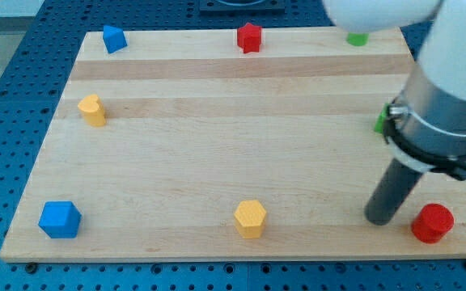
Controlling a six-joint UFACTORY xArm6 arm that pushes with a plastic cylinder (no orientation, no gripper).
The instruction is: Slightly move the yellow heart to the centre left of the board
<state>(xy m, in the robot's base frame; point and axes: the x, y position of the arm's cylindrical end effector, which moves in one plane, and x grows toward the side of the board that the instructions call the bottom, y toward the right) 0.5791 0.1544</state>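
The yellow heart (92, 110) lies near the board's left edge, above mid-height. My tip (379, 220) rests on the board at the view's lower right, far from the heart. It stands just left of a red cylinder (433, 223). The arm's white and grey body fills the view's upper right.
A yellow hexagon (250, 218) sits at bottom centre and a blue cube (60, 219) at bottom left. A blue block (114, 39) is at top left, a red star (249, 37) at top centre. Two green blocks (357, 37) (380, 123) are partly hidden by the arm.
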